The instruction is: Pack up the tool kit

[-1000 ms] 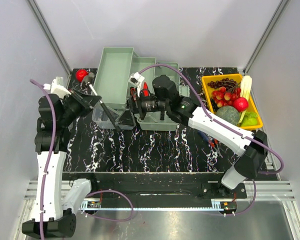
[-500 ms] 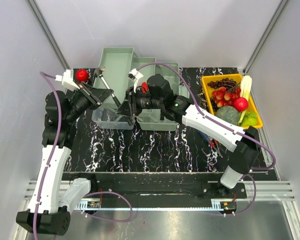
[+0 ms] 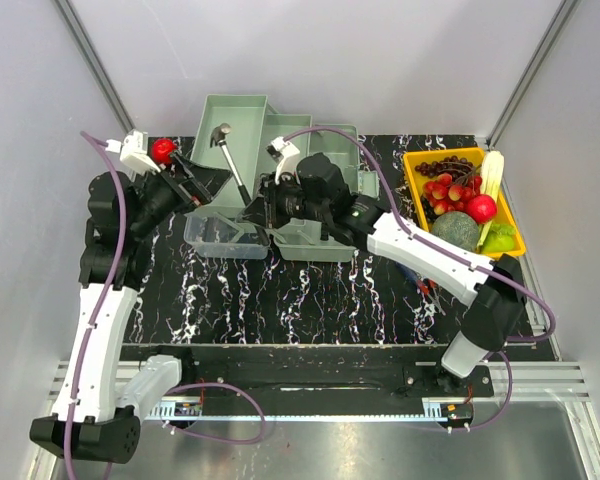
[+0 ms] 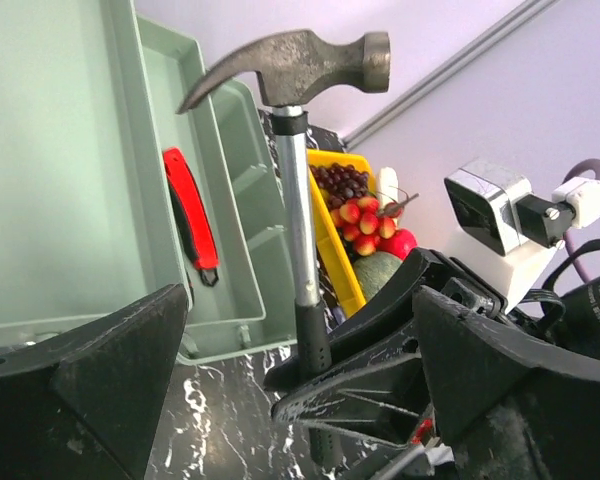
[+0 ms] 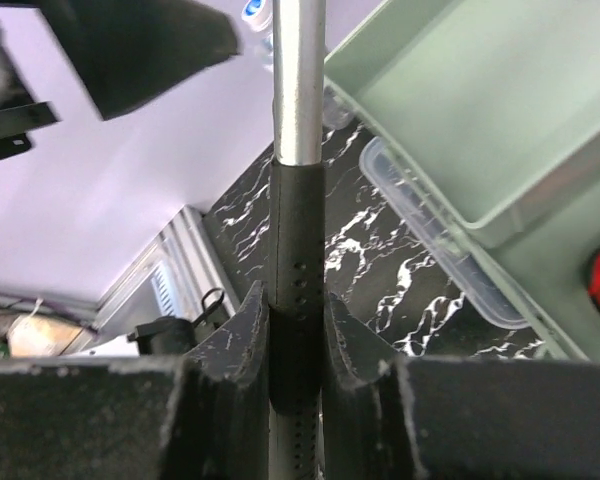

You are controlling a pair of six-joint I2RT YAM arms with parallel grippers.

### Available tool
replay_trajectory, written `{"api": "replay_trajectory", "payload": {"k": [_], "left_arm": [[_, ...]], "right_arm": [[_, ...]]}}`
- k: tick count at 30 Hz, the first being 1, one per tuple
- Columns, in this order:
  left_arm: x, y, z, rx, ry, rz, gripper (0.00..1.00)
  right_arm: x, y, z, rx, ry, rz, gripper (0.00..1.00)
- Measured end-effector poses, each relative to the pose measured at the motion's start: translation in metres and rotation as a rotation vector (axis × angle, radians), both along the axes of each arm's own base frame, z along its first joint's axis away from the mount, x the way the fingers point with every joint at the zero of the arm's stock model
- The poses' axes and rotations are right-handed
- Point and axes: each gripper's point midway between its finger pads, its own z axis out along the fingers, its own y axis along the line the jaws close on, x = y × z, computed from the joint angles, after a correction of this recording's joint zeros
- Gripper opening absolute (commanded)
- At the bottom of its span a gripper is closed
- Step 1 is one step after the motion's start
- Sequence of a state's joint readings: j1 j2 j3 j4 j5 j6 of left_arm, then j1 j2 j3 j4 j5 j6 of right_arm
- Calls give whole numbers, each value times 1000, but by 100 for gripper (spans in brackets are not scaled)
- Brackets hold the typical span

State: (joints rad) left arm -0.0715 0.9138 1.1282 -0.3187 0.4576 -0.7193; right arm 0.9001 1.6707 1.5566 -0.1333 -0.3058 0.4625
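The hammer (image 3: 232, 165) slants over the pale green toolbox (image 3: 235, 112), its steel head near the back tray. My right gripper (image 3: 255, 212) is shut on the hammer's black handle (image 5: 298, 220), and the fingers (image 5: 242, 335) press it from both sides. My left gripper (image 3: 208, 185) stands open just left of the handle, apart from it. In the left wrist view the hammer (image 4: 290, 200) stands upright between the wide-apart fingers (image 4: 120, 370). A red-and-black tool (image 4: 190, 215) lies in a toolbox tray (image 4: 60, 150).
A yellow tray (image 3: 414, 165) of fruit stands at the back right. A clear plastic tray (image 3: 220, 238) sits in front of the toolbox. A red round object (image 3: 162, 150) lies at the back left. Small blue- and red-handled tools (image 3: 420, 282) lie under the right arm.
My right gripper closed on the hammer's handle and my left gripper then opened and let it go. The hammer kept nearly the same slant and shifted a little to the right and back.
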Motion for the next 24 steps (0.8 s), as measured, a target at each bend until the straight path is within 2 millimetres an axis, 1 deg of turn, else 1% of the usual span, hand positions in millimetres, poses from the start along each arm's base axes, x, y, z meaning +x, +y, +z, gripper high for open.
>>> {"api": "replay_trajectory", "payload": {"k": [3,6,10,12,14,16,17,18,20,22,24], "left_arm": [[-2,6,12,55,-43,24,99],[-4,12,20,101,-81,45,99],[-7,21,23,156,-97,84,99],[-7,24,25,175,-103,98,99],[-7,27,24,192,-102,113,99],[-7,30,20,208,-89,127,99],[-7,31,18,212,-82,133,99],[-7,32,17,216,-78,140,99],[-6,35,16,223,-75,153,99],[-6,36,14,227,-69,161,99],[-6,37,12,230,-61,167,99]], "right_arm": [[11,-10,5,-6,-26,-86,0],[24,-27,23,11,-65,-187,0],[45,-65,47,37,-114,-356,0],[61,-87,57,45,-127,-447,0],[80,-115,62,43,-126,-549,0],[98,-141,58,28,-111,-644,0],[107,-156,50,12,-94,-694,0],[112,-166,43,-8,-81,-725,0],[121,-186,19,-67,-42,-786,0],[123,-199,-6,-134,2,-810,0],[122,-202,-27,-189,39,-808,0]]}}
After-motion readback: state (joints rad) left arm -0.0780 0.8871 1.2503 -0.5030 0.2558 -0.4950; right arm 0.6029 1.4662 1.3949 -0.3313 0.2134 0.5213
